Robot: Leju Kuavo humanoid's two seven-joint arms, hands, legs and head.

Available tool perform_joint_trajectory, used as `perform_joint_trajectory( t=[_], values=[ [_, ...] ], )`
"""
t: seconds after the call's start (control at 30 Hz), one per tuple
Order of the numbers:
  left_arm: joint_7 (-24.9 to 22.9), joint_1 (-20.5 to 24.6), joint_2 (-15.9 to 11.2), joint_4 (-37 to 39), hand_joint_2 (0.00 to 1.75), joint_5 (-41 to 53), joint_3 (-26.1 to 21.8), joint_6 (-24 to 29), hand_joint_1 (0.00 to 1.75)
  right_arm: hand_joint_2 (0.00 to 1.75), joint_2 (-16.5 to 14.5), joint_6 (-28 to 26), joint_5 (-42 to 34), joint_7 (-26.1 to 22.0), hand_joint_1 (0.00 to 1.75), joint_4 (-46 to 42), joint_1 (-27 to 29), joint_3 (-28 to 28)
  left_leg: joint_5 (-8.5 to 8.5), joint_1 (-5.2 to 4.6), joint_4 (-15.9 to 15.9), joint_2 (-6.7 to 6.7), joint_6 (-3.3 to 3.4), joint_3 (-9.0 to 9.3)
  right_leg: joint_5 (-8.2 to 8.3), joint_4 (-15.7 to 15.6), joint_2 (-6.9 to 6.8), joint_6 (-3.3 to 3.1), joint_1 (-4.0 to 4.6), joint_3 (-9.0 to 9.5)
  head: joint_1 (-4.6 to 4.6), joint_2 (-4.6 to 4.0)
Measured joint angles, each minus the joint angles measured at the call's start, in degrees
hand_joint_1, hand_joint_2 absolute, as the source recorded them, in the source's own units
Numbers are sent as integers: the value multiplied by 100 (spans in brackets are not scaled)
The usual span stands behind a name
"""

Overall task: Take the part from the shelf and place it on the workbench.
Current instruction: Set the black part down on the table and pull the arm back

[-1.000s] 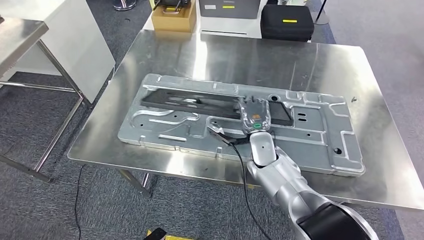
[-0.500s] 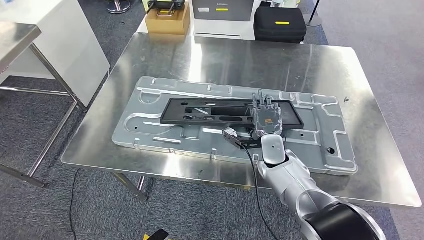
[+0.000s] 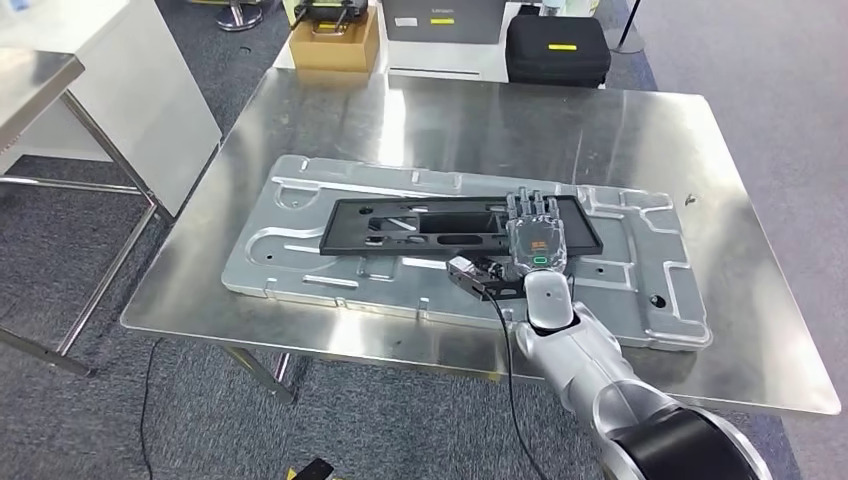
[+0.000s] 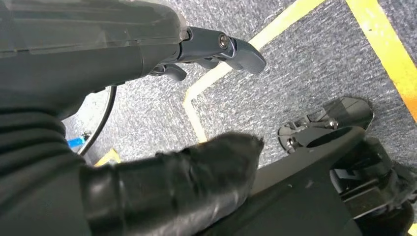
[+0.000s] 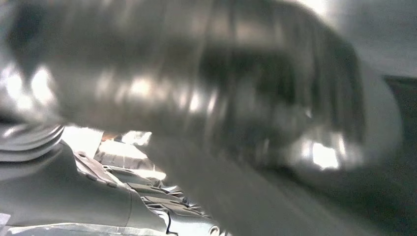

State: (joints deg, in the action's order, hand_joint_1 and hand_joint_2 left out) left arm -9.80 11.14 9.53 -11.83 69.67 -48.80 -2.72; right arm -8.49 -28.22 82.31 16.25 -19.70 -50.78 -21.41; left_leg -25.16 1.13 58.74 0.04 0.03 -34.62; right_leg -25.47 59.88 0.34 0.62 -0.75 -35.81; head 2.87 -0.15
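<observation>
On the workbench, head view:
part: black flat frame w/ long cutouts (image 3: pixel 440 222), lying flat on top of the silver stamped panel (image 3: pixel 300 250), roughly centred on it, long axis running across the bench.
panel: big sheet-metal pressing w/ ribs + holes, flat on workbench (image 3: pixel 620 130), near the front edge, slightly skewed.
workbench: stainless top, shiny, steel legs under the front-left corner.
right hand: (image 3: pixel 535 232) palm down over the right end of the part, fingers (image 3: pixel 528 206) extended fwd and side by side, lying on/over the black frame. Thumb hidden, but the hand is open and doesn't grip the part, just rests on/over it.
right arm: silver, comes in from bottom right, black cable running along it down past the bench edge.
right wrist view: blurred metal surfaces, close up, no detail usable.
left hand: (image 4: pixel 162 113) left wrist view, hangs over grey carpet (image 4: pixel 295 64) w/ yellow floor lines. Grey thumb + dark fingers (image 4: pixel 216 46) partly curled, spaced apart, nothing in it.
behind bench: cardboard box (image 3: pixel 335 40), black case w/ yellow label (image 3: pixel 558 48), grey box (image 3: pixel 440 18) on a white table past the far edge.
left side: white cabinet (image 3: pixel 110 80) + another steel table (image 3: pixel 35 80), well apart from the workbench.
</observation>
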Motion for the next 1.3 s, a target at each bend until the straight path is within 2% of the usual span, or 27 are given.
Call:
perform_joint_trajectory(
  t=[0.07, 0.1, 0.2, 0.23, 0.27, 0.3, 0.37, 0.43, 0.53, 0.57, 0.63, 0.7, 0.73, 0.77, 0.8, 0.83, 0.9, 0.93, 0.97, 1.03, 1.07, 1.1, 1.17, 1.2, 1.23, 1.27, 1.3],
  values=[
    [-13, -9, 0, 0, 0, -17, -4, 6, 0, 0, 2, 3, -6, -2, 0, 3, -4, 16, -76, 15, 62, -1, -55, -28, 40, -29, -10, -91, -10, 1, 2, 0],
    [-22, -12, 0, 0, 0, -27, -10, 8, 0, 0, 1, 4, -9, -6, 0, 3, -9, 22, -208, 20, 222, -2, -69, -90, 66, -46, -15, -136, -19, 0, 2, 0],
    [-45, -13, 0, 1, 0, -39, -29, 10, 0, 0, -3, 13, -25, -23, 0, 14, -8, 49, -800, 19, 1258, -2, -71, -505, 102, -52, -21, -202, 11, -37, -1, 0],
    [-51, -18, 0, 1, 0, -39, -33, 10, 0, 0, -3, 18, -29, -27, 0, 21, -4, 62, -893, 17, 1530, -2, -66, -608, 110, -47, -22, -212, 29, -54, -1, 0],
    [-55, -23, 0, 1, 0, -39, -34, 10, 0, 0, -3, 23, -33, -31, 0, 28, -2, 77, -881, 13, 1614, -2, -53, -622, 117, -40, -23, -221, 44, -71, -1, 0],
    [-57, -26, 0, 1, 0, -40, -36, 10, 0, 0, -3, 28, -34, -32, 0, 32, -4, 89, -763, 6, 1458, -2, -31, -519, 123, -31, -23, -225, 57, -83, -1, 0],
    [-59, -18, -4, 0, 0, -40, -38, 10, 0, 0, -3, 39, -35, -32, 0, 33, -19, 109, -436, -21, 726, -4, 39, -109, 136, -7, -22, -218, 74, -102, 0, 0],
    [-59, 3, -12, -1, 0, -40, -43, 10, 0, 0, -3, 56, -37, -32, 0, 33, -39, 123, -263, -57, 166, -9, 91, 177, 164, 18, -20, -178, 88, -132, 1, 0],
    [-63, 11, -16, 1, 0, -42, -57, 9, 0, 0, -3, 78, -40, -36, 0, 33, -53, 143, -172, -75, 39, -9, 143, 192, 232, 3, -19, -73, 75, -171, 2, 0],
    [-65, 15, -15, 1, 0, -43, -62, 9, 0, 0, -3, 80, -41, -37, 0, 33, -58, 149, -121, -66, 9, -1, 171, 178, 189, 28, -17, -40, 66, -191, 3, 0],
    [-67, 27, -12, 1, 0, -44, -69, 7, 0, 0, -3, 84, -44, -38, 0, 34, -77, 162, -13, -42, -47, 21, 234, 119, -148, 356, -15, 15, 53, -321, 8, 0],
    [-67, 33, -11, 1, 0, -48, -74, 2, 0, 0, -3, 96, -49, -38, 0, 40, -84, 172, 69, -49, -49, 33, 266, 16, -640, 1051, -15, 61, 30, -538, 9, 0],
    [-67, 33, -11, 1, 0, -51, -78, -2, 0, 0, -3, 103, -51, -38, 0, 46, -83, 180, 110, -51, -45, 36, 263, -42, -781, 1352, -16, 82, 16, -602, 9, 0],
    [-67, 32, -11, 1, 0, -54, -83, -4, 0, 0, -3, 108, -53, -38, 0, 52, -82, 192, 153, -53, -39, 37, 259, -103, -810, 1500, -16, 100, 1, -587, 9, 0],
    [-68, 32, -11, 1, 0, -56, -87, -5, 0, 0, -3, 111, -54, -38, 0, 57, -85, 204, 194, -53, -32, 37, 249, -163, -734, 1447, -17, 111, -15, -470, 9, 0],
    [-68, 32, -11, 1, 0, -57, -93, -5, 0, 0, -3, 111, -56, -38, 0, 59, -93, 215, 233, -52, -23, 36, 234, -217, -596, 1200, -18, 116, -32, -254, 9, 0],
    [-69, 35, -11, 0, 0, -58, -102, -7, 0, 0, -7, 111, -60, -39, 0, 55, -124, 229, 304, -59, 0, 34, 184, -299, -437, 432, -16, 103, -43, 286, 8, 0],
    [-69, 36, -11, 0, 0, -58, -107, -8, 0, 0, -13, 111, -63, -39, 0, 52, -137, 234, 341, -63, 1, 33, 149, -322, -412, 147, -11, 81, -32, 466, 5, 0],
    [-70, 39, -11, 0, 0, -59, -112, -9, 0, 0, -17, 113, -66, -39, 0, 50, -148, 239, 380, -64, -1, 34, 111, -337, -424, -30, -6, 59, -14, 559, 2, 0],
    [-73, 35, -11, 1, 0, -68, -123, -11, 0, 0, -27, 115, -77, -39, 0, 51, -154, 248, 468, -56, -32, 29, 34, -357, -360, -88, -3, -18, 17, 526, -2, 0],
    [-76, 30, -11, 1, 0, -72, -127, -12, 0, 0, -30, 118, -81, -39, 0, 53, -157, 250, 449, -44, -16, 23, 1, -387, -310, -111, -13, -64, 15, 490, -1, 0],
    [-80, 23, -11, 1, 0, -77, -131, -13, 0, 0, -36, 120, -84, -39, 0, 54, -158, 251, 333, -36, 62, 17, -25, -437, -246, -124, -24, -123, 12, 440, -2, 0],
    [-88, 14, -11, 1, 0, -85, -135, -18, 0, 0, -46, 122, -86, -39, 0, 56, -162, 251, -201, -21, 548, 11, -56, -603, -111, -143, -42, -209, 6, 305, -6, 0],
    [-90, 13, -12, 1, 0, -90, -136, -21, 0, 0, -49, 122, -88, -40, 0, 57, -161, 251, -496, -21, 920, 11, -66, -693, -48, -141, -43, -232, 16, 219, -7, 0],
    [-91, 13, -13, 1, 0, -93, -137, -24, 0, 0, -49, 122, -93, -41, 0, 59, -157, 251, -695, -20, 1282, 11, -74, -755, 16, -136, -43, -240, 28, 130, -8, 0],
    [-92, 13, -13, 1, 0, -95, -137, -27, 0, 0, -49, 122, -99, -44, 0, 63, -152, 252, -752, -21, 1539, 11, -76, -761, 79, -128, -43, -241, 39, 39, -7, 0],
    [-93, 13, -13, 1, 0, -98, -137, -27, 0, 0, -49, 120, -109, -49, 0, 68, -144, 253, -680, -21, 1632, 11, -71, -689, 139, -117, -44, -238, 48, -51, -8, 0]
  ],
)
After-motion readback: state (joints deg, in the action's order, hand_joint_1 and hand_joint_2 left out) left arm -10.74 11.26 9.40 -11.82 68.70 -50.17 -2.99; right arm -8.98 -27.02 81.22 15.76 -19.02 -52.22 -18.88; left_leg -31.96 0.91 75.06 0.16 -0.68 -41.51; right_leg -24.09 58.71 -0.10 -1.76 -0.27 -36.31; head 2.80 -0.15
